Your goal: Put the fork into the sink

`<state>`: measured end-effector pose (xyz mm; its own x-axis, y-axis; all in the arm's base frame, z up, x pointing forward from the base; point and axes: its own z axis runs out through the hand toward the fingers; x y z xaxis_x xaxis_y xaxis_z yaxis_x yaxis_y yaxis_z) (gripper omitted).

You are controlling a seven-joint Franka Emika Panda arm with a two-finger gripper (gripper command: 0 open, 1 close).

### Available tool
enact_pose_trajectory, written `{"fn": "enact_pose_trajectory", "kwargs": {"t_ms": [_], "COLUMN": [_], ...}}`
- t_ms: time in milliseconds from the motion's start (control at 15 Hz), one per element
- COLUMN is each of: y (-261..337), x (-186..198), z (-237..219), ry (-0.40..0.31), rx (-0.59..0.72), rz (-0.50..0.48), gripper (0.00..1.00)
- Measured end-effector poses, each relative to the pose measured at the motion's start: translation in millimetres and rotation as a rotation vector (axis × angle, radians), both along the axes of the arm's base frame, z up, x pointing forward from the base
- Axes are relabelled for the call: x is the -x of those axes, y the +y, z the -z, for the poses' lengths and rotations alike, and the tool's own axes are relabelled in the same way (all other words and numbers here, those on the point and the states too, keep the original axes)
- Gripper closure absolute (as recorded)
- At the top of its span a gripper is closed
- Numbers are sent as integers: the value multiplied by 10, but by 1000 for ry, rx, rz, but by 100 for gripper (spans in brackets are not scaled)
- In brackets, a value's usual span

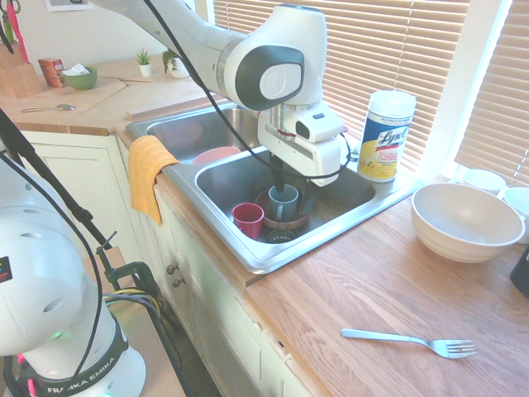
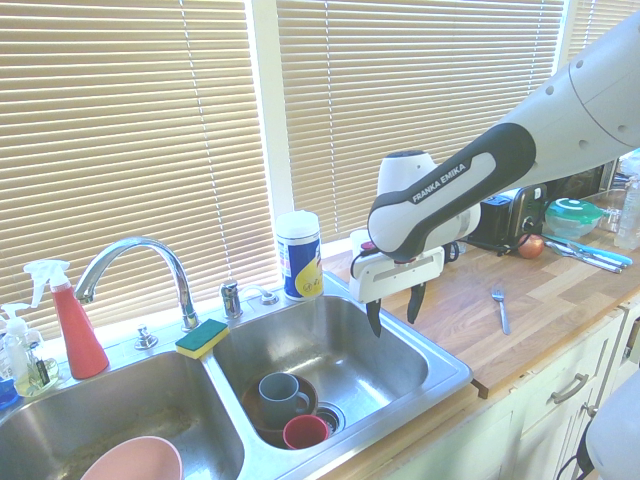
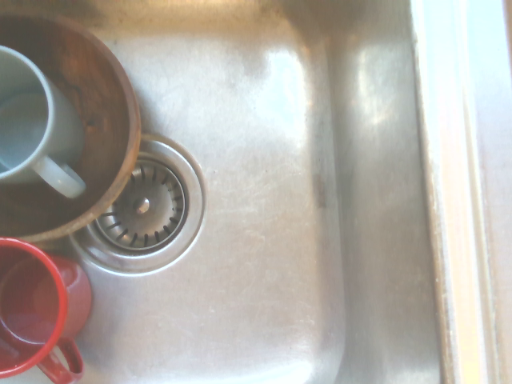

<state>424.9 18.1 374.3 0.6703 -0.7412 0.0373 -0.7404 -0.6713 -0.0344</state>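
Note:
The fork (image 1: 409, 339) lies flat on the wooden counter to the right of the sink, tines pointing away from it; it is also small in the second exterior view (image 2: 500, 310). The sink (image 1: 273, 252) is a steel double basin (image 2: 440, 365). My gripper (image 2: 393, 312) hangs open and empty over the right basin, well apart from the fork, its dark fingers pointing down. In the first exterior view the gripper (image 1: 293, 188) sits just above the dishes. The wrist view looks straight down onto the sink floor (image 3: 264, 240) and its drain (image 3: 142, 206).
In the right basin a grey mug (image 2: 280, 392) stands in a brown bowl (image 3: 104, 104), with a red cup (image 1: 248, 219) beside them. A pink bowl (image 2: 135, 462) is in the left basin. A wipes canister (image 1: 385, 135), big white bowl (image 1: 465, 222), orange cloth (image 1: 147, 174), faucet (image 2: 140, 255) and sponge (image 2: 202, 338) stand around.

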Motion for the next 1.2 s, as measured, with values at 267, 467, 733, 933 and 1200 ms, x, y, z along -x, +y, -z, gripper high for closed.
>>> {"fn": "enact_pose_trajectory", "kwargs": {"t_ms": [267, 467, 733, 933, 1200], "y": [-45, -394, -1174, -1710, -2309], "x": [-25, -40, 47, 123, 262], "z": [-28, -145, -175, -55, 137], "ry": [-12, -16, -21, -21, 5], "rx": [3, 3, 41, 50, 38], "rz": [6, 72, 290, 491, 711], "gripper": [0, 0, 0, 0, 0]}}
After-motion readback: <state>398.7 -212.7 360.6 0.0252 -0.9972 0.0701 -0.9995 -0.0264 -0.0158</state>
